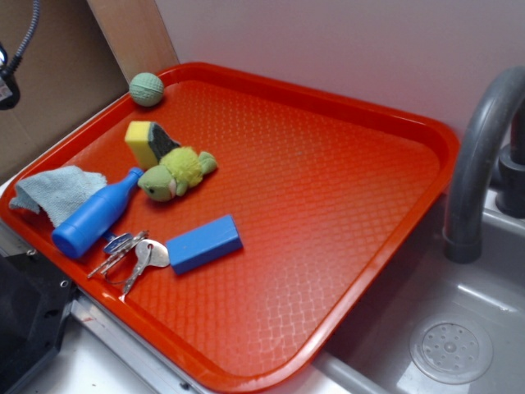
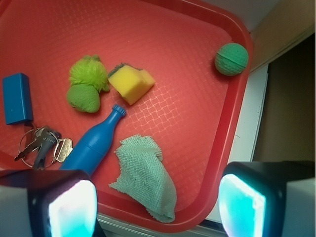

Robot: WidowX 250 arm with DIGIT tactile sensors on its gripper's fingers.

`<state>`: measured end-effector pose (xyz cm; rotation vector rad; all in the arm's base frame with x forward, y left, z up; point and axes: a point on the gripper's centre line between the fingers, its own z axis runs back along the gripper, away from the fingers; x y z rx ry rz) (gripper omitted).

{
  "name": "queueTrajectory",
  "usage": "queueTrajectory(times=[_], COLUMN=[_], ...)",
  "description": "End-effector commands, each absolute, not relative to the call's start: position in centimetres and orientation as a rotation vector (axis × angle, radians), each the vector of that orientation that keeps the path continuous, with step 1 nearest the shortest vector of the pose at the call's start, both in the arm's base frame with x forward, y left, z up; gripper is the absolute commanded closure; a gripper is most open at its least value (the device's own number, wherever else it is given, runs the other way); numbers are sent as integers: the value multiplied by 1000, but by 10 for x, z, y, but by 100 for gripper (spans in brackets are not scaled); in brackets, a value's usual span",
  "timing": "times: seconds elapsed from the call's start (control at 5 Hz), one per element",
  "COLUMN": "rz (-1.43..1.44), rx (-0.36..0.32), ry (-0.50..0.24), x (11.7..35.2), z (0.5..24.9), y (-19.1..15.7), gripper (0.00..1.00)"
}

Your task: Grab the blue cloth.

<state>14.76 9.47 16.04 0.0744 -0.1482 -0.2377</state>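
The blue cloth [image 1: 56, 190] is a small pale grey-blue rag crumpled at the left corner of the red tray [image 1: 328, 205], draping onto the rim, right beside the blue bottle [image 1: 97, 215]. In the wrist view the cloth [image 2: 145, 175] looks greenish and lies between and above my two fingers. My gripper [image 2: 157, 207] is open and empty, high above the tray's edge, with one finger [image 2: 71, 205] at the left and the other at the right. Only a bit of the gripper shows at the upper left edge of the exterior view.
On the tray lie a blue rectangular block [image 1: 203, 243], keys [image 1: 131, 253], a green plush toy [image 1: 175, 172], a yellow sponge [image 1: 148, 143] and a green ball [image 1: 146, 89]. A sink with a grey faucet [image 1: 480, 164] is at the right.
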Motion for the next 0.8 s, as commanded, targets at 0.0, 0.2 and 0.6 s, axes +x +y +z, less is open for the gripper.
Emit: queueTrajectory(times=[0.0, 0.2, 0.6], rz=[-244, -261, -309], rx=[147, 235, 155], ry=[-61, -42, -50], x=[154, 149, 139], z=[116, 69, 21], y=[119, 143, 137], gripper=[0, 0, 100])
